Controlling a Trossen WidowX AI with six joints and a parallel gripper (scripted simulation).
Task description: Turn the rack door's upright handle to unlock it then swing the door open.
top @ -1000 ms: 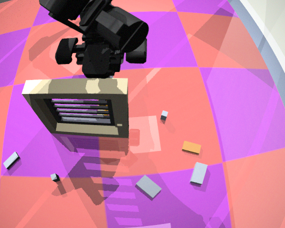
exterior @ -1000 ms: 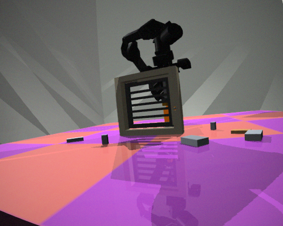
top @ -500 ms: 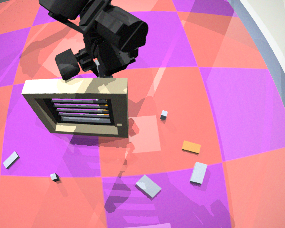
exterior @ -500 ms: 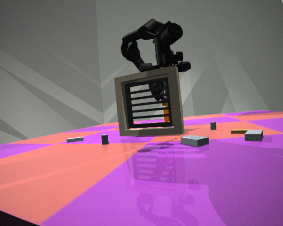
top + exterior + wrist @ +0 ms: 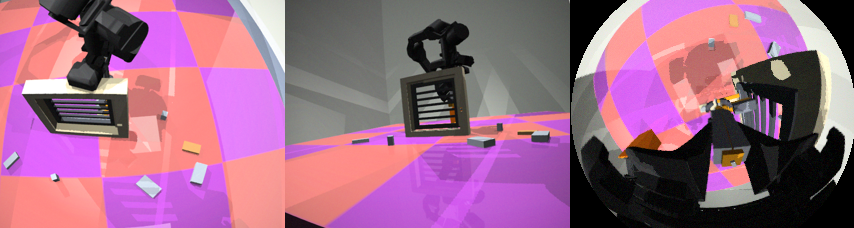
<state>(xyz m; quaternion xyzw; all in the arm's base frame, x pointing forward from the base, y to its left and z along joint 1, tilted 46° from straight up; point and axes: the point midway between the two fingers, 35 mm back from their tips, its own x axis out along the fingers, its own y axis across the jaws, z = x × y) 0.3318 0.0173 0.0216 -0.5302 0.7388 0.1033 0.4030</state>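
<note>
Evidently the gripper [image 5: 98,70] [image 5: 452,63] [image 5: 722,125] is clenched on the upright handle [image 5: 731,156], which stands between its two fingers, one along either flank. Just beside the jaws, to their right in the wrist view, are the dark slatted door [image 5: 85,121] [image 5: 437,126] [image 5: 788,117] and the pale frame [image 5: 45,87] [image 5: 463,125] [image 5: 805,70] around it. Farther out from the jaws, a small grey block [image 5: 164,115] [image 5: 499,126] [image 5: 711,44] lies nearer them than the flat orange block [image 5: 191,147] [image 5: 527,132] [image 5: 733,20], both outside the frame.
</note>
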